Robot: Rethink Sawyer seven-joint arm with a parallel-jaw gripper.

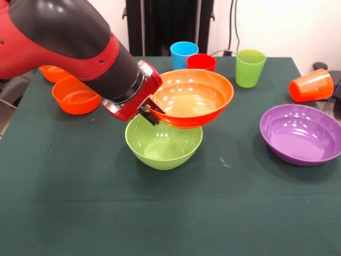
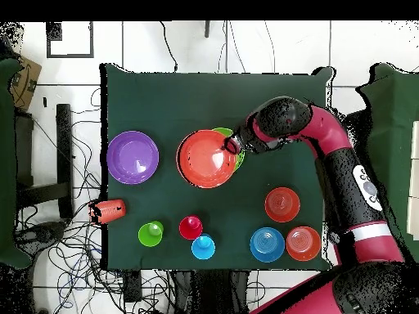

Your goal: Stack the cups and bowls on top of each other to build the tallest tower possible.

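I have the tool [image 1: 151,112] pinched on the near-side rim of the orange-red bowl [image 1: 192,96], which hangs tilted just above the lime green bowl [image 1: 162,143] on the worktop [image 1: 80,186]. I'd level and centre it over that bowl before letting go.

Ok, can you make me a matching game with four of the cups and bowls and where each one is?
Things:
1. orange-red bowl
2. lime green bowl
3. orange cup
4. purple bowl

Places:
A. lying on its side by the table edge
B. standing alone, nothing in it
C. gripped at its rim by the end effector
D. on the table under the held bowl

Pairs: 1-C, 2-D, 3-A, 4-B
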